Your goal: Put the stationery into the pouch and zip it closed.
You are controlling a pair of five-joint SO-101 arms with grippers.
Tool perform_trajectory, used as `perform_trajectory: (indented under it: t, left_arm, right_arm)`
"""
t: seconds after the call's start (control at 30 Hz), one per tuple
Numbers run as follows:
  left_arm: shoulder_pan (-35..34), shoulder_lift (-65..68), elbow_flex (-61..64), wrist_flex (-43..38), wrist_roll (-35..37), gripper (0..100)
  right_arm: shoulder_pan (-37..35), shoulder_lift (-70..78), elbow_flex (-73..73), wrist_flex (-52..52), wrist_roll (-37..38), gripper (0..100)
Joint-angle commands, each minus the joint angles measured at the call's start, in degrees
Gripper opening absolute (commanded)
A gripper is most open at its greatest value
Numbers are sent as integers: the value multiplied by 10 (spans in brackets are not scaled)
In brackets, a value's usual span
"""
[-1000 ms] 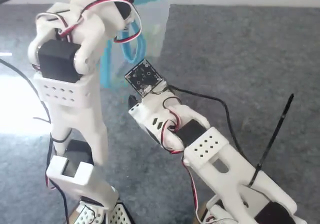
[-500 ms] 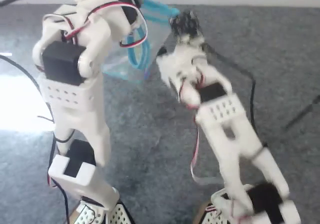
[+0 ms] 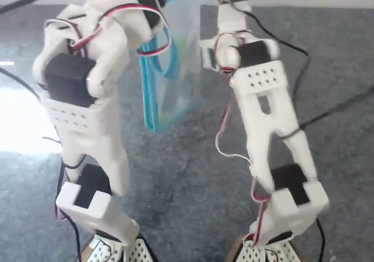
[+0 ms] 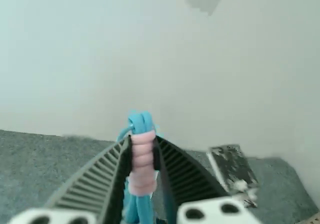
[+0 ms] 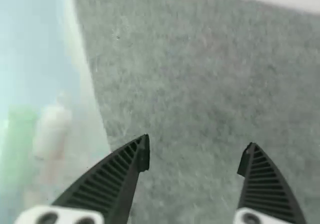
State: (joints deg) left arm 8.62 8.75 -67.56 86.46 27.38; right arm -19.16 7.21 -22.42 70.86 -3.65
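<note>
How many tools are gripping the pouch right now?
1. The left tool is shut on the pink-sleeved blue loop of the pouch, which hangs from it. The right tool is open beside the pouch, over the grey mat.

Left arm (image 3: pixel 82 98) at left of worktop (image 3: pixel 327 69), right arm (image 3: pixel 263 98) at right. Pouch (image 3: pixel 175 69) hangs between them, lifted off worktop. My left claw (image 4: pixel 142 164) up high, pinched on pouch's pink-sleeved blue strap. Strap (image 4: pixel 137 120) sticks out past fingertips. My right claw (image 5: pixel 195 159) spread wide over worktop, just beside pouch's right side, not around it. Blurred items (image 5: pixel 50 129) inside pouch, near right claw.
</note>
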Motion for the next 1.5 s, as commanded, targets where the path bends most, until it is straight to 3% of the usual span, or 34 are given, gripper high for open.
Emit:
perform_trajectory:
  t: [0.0, 0.2, 0.33, 0.53, 0.73, 0.87, 1.07, 1.23, 1.47]
  left_arm:
    - [-19, -9, -26, -31, -4, 12]
    - [-19, -10, 11, -49, -4, 12]
    - [-22, -11, 30, -47, -4, 12]
    - [-18, -13, 31, -18, -31, 12]
    - [-23, -8, 36, 29, -41, 12]
    - [-23, -8, 38, 65, -46, 12]
    - [-24, -7, 38, 126, -150, 12]
    - [-42, -9, 28, 132, -154, 12]
    - [-50, -9, -26, 130, -238, 12]
  right_arm:
    - [8, -173, 91, 37, 20, 299]
    - [-117, -524, 542, -201, 52, 299]
    - [-157, -648, 775, -361, 97, 297]
    - [-95, -597, 697, -325, 97, 298]
    - [-93, -422, 614, -326, 91, 297]
    - [-81, -338, 545, -320, 46, 297]
    - [42, -347, 517, -298, -6, 299]
    - [57, -378, 551, -303, 28, 299]
    - [40, -378, 593, -342, 118, 299]
